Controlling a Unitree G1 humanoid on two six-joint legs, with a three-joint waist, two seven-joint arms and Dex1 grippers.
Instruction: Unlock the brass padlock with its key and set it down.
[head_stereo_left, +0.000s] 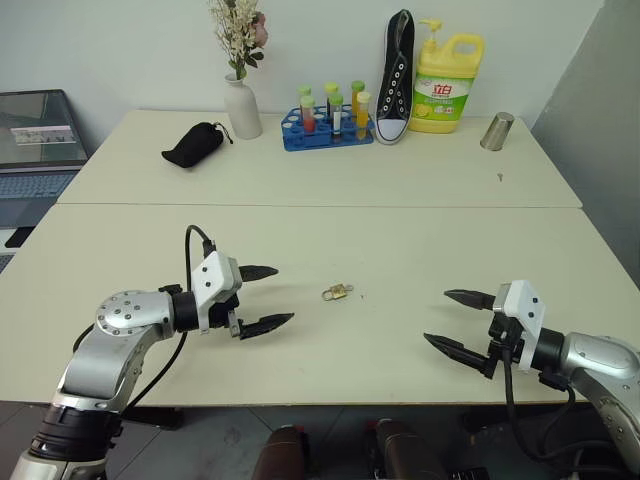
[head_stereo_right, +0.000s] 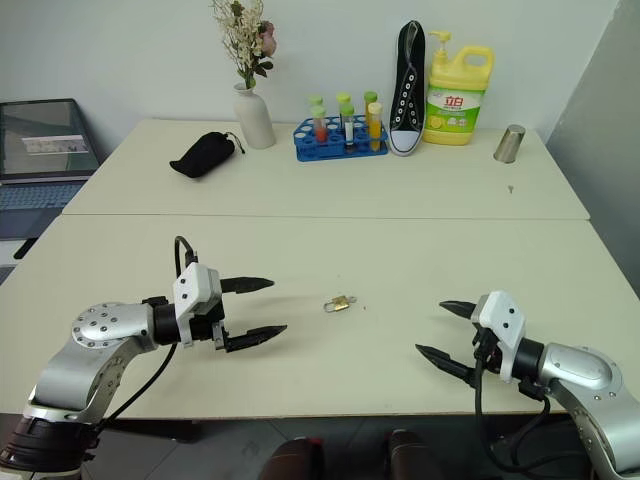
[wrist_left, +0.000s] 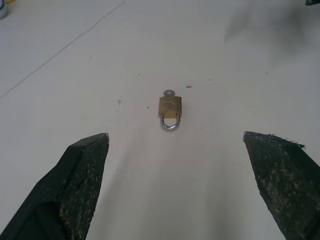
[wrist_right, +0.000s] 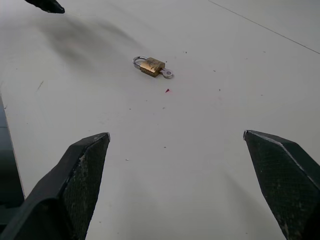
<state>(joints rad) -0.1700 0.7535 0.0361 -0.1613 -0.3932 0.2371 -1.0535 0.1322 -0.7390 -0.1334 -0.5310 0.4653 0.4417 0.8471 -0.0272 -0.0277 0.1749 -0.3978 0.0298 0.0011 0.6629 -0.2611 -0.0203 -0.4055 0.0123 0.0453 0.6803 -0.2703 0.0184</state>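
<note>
The brass padlock (head_stereo_left: 337, 292) lies flat on the cream table (head_stereo_left: 330, 240), midway between my two arms. In the left wrist view the padlock (wrist_left: 170, 107) has its silvery shackle towards the camera, and the key (wrist_left: 170, 93) sticks out of its far end. The right wrist view shows the padlock (wrist_right: 151, 65) with the key (wrist_right: 167, 74) at its other end. My left gripper (head_stereo_left: 265, 297) stands open to the left of the lock, a short gap away, pointing at it. My right gripper (head_stereo_left: 457, 320) is open too, farther off on the right.
At the back of the far table stand a black pouch (head_stereo_left: 193, 145), a white vase with flowers (head_stereo_left: 241, 105), a blue rack of tubes (head_stereo_left: 328, 118), a black sneaker (head_stereo_left: 397, 78), a yellow detergent bottle (head_stereo_left: 447, 85) and a metal cup (head_stereo_left: 496, 131). A laptop (head_stereo_left: 38, 140) sits at far left.
</note>
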